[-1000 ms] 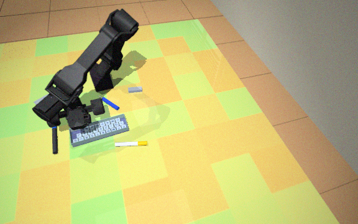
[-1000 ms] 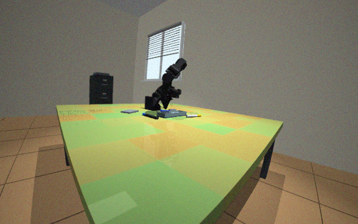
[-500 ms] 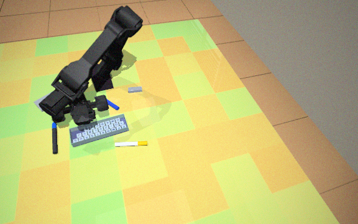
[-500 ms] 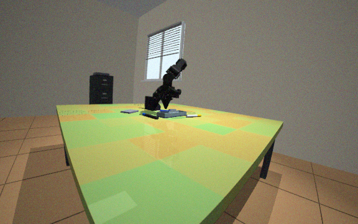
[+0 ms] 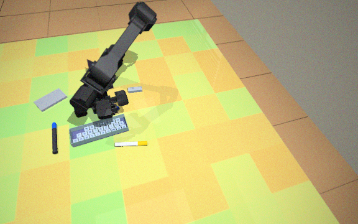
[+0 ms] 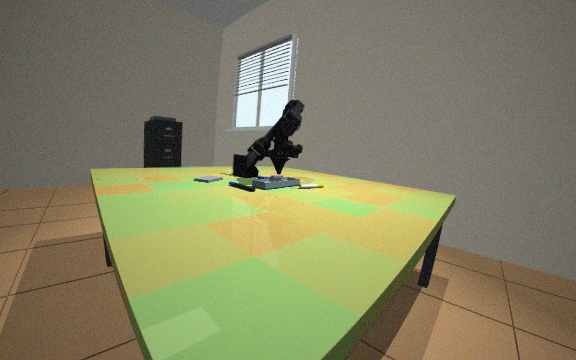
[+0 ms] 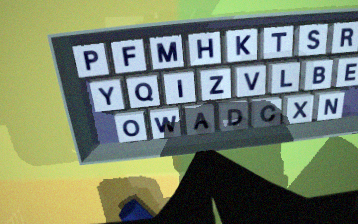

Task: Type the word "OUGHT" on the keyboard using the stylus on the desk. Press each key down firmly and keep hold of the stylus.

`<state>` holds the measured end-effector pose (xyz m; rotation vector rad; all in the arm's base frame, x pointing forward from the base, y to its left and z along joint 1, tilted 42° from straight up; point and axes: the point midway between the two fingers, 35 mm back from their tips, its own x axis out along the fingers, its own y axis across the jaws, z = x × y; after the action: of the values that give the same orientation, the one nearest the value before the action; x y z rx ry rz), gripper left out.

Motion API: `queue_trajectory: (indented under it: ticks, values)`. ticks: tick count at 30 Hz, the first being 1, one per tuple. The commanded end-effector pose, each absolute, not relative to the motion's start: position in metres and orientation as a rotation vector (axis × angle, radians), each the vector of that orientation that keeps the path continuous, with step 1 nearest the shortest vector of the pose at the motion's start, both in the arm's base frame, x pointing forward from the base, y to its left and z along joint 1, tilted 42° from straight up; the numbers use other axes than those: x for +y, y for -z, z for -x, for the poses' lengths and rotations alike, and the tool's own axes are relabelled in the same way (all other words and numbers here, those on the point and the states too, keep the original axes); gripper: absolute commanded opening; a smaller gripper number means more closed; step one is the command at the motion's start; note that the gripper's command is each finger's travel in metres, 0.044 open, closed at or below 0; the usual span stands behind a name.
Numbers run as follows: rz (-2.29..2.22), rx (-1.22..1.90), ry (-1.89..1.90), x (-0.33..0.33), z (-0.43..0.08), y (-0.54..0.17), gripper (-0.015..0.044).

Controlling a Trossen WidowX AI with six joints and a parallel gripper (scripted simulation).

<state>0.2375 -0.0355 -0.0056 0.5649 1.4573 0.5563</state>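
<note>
Keyboard (image 5: 98, 130) (image 6: 276, 184) (image 7: 90, 152) is lying on the table (image 5: 197, 162) (image 6: 248, 280), its right end running out of the wrist view, cutting off the U and J keys. Shadow is dimming A, D and C. The gripper (image 5: 105, 116) (image 6: 279, 172) (image 7: 205, 159) is pointing down near its edge, jaws pressed together, pinching nothing. A blue piece (image 5: 117, 107) (image 6: 263, 178) (image 7: 136, 210), possibly the stylus, is lying on the table beside the keyboard, mostly hiding behind the gripper in the top and wrist views.
</note>
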Motion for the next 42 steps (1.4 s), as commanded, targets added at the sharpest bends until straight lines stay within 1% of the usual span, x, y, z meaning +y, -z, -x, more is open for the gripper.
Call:
queue_trajectory:
  ticks: [1,5,10,20,24,28,38,42]
  values:
    - [-0.577,1.462,-0.557,-0.033,-0.236,0.005,0.0]
    - [-0.576,1.462,-0.557,-0.034,-0.236,0.003,0.0]
    - [-0.575,1.464,-0.556,-0.071,-0.234,-0.038,0.0]
    - [-0.58,1.454,-0.547,-0.07,-0.236,-0.035,0.0]
    - [-0.579,1.454,-0.548,-0.07,-0.236,-0.035,0.0105]
    - [-0.579,1.454,-0.548,-0.07,-0.236,-0.035,0.0]
    - [-0.579,1.454,-0.548,-0.07,-0.236,-0.035,0.0]
    - [-0.621,1.487,-0.505,-0.069,-0.234,-0.035,0.0105]
